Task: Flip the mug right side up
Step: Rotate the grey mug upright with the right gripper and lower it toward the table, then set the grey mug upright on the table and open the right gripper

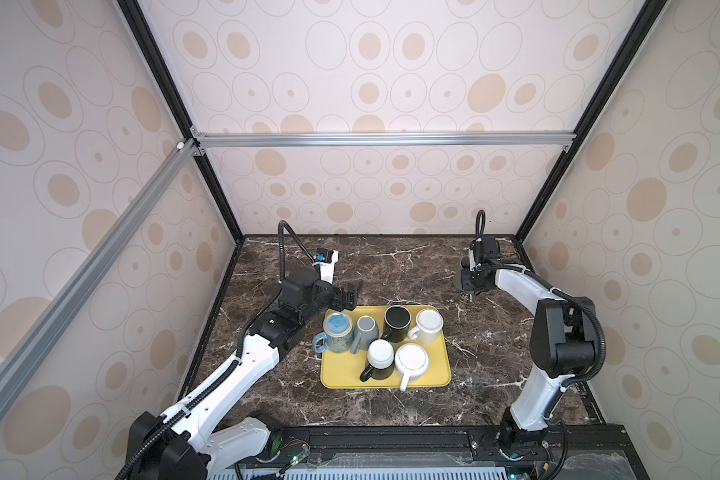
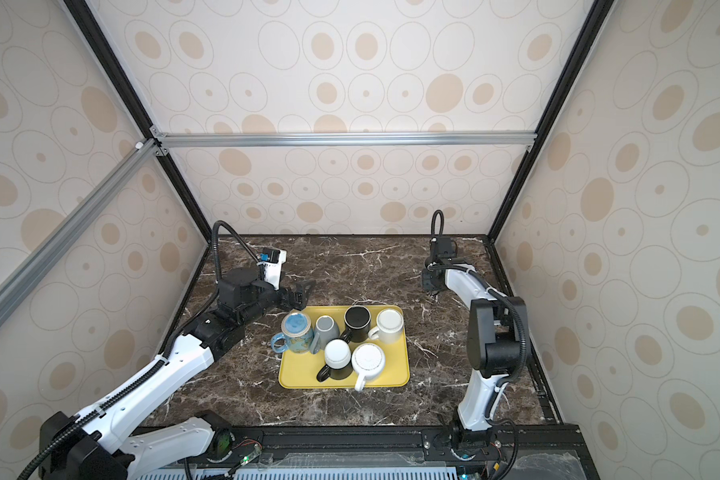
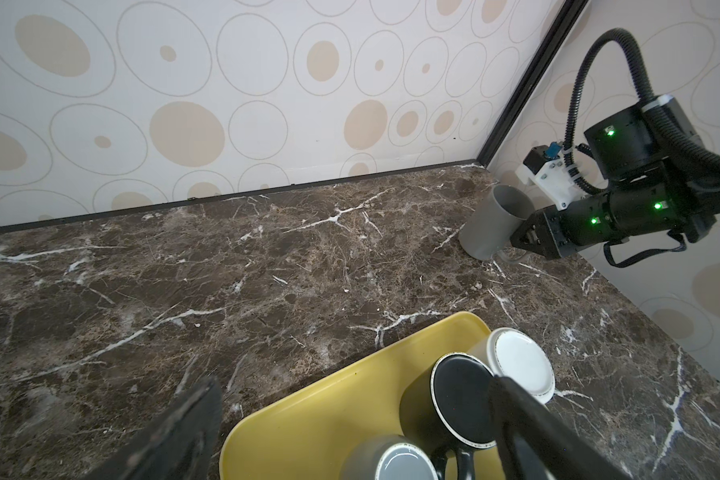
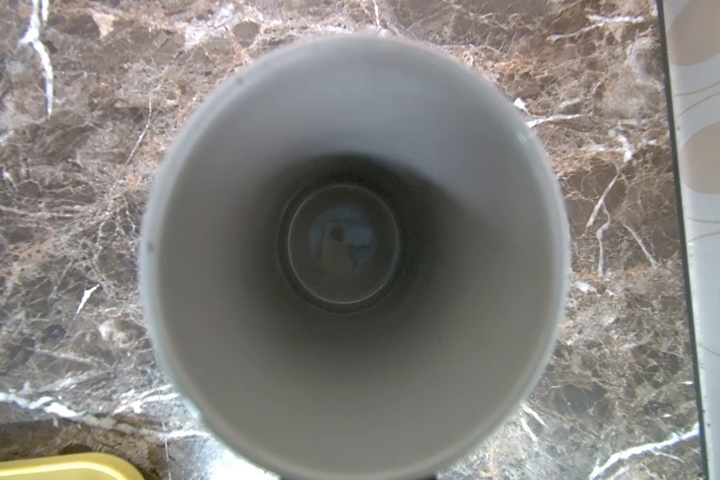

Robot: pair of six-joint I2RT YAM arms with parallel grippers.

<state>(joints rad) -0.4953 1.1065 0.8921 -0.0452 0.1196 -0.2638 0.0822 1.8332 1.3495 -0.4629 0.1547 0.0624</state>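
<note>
Near the back right corner of the marble surface, the right gripper, its forearm reaching low, is clenching its jaws on the handle of the grey mug, which is standing mouth up. The left gripper is hovering over the back corner of the yellow tray, jaws released wide

No legible text or labels anywhere
</note>
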